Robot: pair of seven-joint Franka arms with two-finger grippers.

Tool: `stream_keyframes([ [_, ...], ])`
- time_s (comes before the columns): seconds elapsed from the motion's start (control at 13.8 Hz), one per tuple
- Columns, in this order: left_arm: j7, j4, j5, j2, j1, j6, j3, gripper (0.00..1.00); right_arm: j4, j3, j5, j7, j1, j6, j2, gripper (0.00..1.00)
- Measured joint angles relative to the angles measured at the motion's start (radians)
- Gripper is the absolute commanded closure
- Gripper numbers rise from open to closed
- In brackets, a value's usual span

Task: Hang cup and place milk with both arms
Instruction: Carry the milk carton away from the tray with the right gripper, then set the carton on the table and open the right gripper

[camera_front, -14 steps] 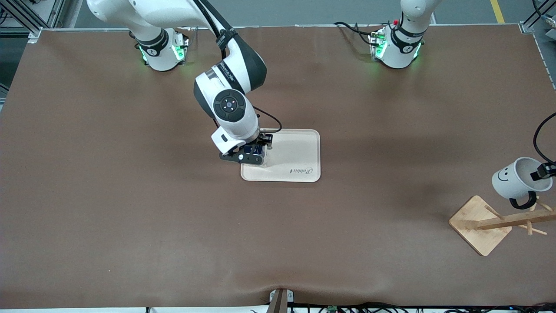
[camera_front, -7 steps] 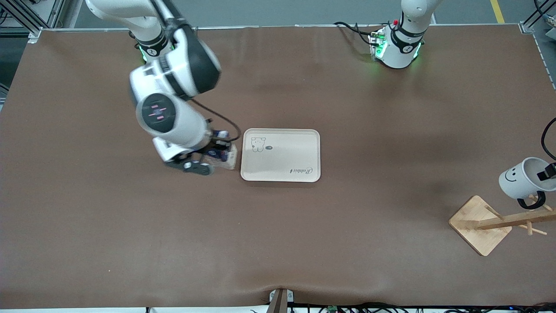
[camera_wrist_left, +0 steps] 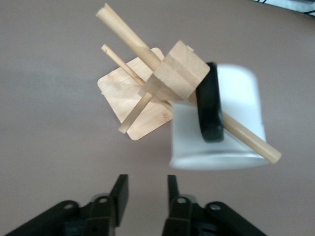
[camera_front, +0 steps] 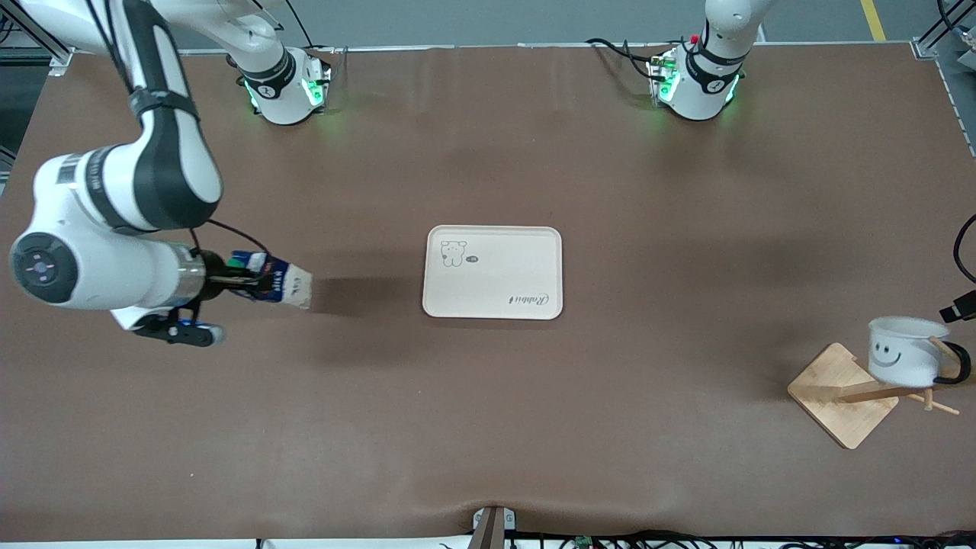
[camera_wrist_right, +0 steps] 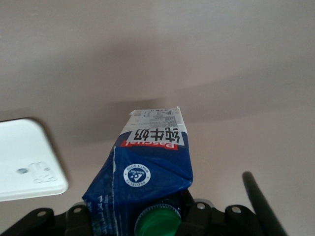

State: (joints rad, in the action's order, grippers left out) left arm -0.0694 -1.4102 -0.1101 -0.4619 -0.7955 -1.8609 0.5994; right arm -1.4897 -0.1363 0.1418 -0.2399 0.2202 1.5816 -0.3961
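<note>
Now, nearest the camera, the wooden rack [camera_front: 842,393] stands at the left arm's end of the desk [camera_front: 488,427] — the cup [camera_front: 903,358] hangs by its black handle on a peg. The left gripper [camera_wrist_left: 145,194] hovers just beside it, fingers [camera_wrist_left: 119,189] spread, holding nothing. The right gripper [camera_front: 229,278] pinches the milk [camera_front: 278,280] upright over the desk, well apart from the cream tray [camera_front: 534,252].
</note>
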Motion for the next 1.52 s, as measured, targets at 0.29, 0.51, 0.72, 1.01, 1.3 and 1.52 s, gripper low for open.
stream_keyframes([
  [0.29,0.122,0.016,0.002,0.013,0.008,-0.001,0.052,0.0,-0.107,0.0,-0.046,0.151,-0.117,0.084,0.054,0.89],
  [0.51,0.192,0.016,0.002,0.042,0.023,0.016,0.087,0.0,-0.293,0.0,-0.048,0.25,-0.193,0.252,0.123,0.89],
  [0.72,0.2,0.016,0.002,0.07,0.037,0.064,0.105,0.0,-0.468,0.001,-0.049,0.301,-0.23,0.409,0.157,0.88],
  [1.01,0.221,0.016,0.0,0.125,0.056,0.123,0.12,0.0,-0.529,0.003,-0.048,0.323,-0.253,0.444,0.179,0.36],
  [1.3,0.273,0.016,-0.001,0.199,0.071,0.202,0.156,0.0,-0.529,0.008,-0.048,0.325,-0.253,0.437,0.184,0.0],
  [1.52,0.274,0.016,-0.001,0.24,0.071,0.222,0.162,0.0,-0.454,0.012,-0.053,0.325,-0.252,0.265,0.18,0.0],
])
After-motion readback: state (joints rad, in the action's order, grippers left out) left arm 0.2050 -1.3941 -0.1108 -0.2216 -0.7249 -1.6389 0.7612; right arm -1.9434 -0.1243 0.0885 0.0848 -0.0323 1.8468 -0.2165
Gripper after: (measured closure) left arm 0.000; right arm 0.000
